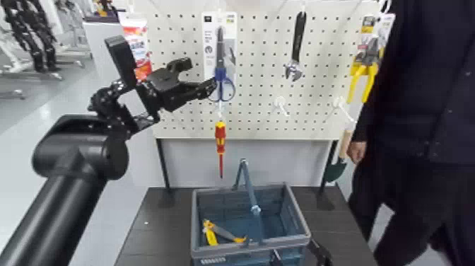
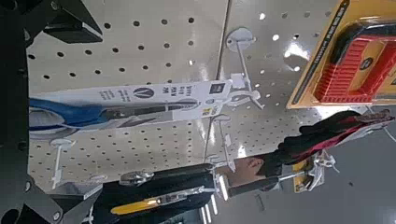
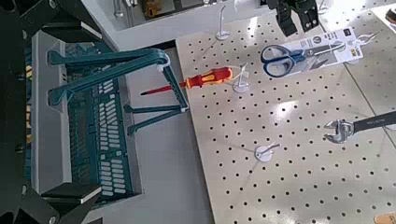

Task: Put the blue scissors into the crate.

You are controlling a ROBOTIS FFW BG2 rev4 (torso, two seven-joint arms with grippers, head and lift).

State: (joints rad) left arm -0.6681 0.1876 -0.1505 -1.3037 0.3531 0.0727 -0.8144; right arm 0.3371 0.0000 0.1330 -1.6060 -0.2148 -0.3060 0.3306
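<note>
At the pegboard [image 1: 261, 64], left gripper [image 1: 209, 88] raised beside the hanging blue scissors [image 1: 222, 78].

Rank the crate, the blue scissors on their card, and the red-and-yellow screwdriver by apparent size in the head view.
1. crate, though it sits nearer the camera.
2. blue scissors with card.
3. red-and-yellow screwdriver.

The robot's left arm is a thick matte black tube [image 1: 53, 212] with a rounded, glossy black joint housing [image 1: 81, 152]. After it comes a smaller black wrist section [image 1: 116, 102] carrying a flat rectangular black block. The blocky black left gripper [image 1: 189, 83] has angular plastic segments. In the right wrist view, dark black frame parts [image 3: 14, 112] appear.
</note>
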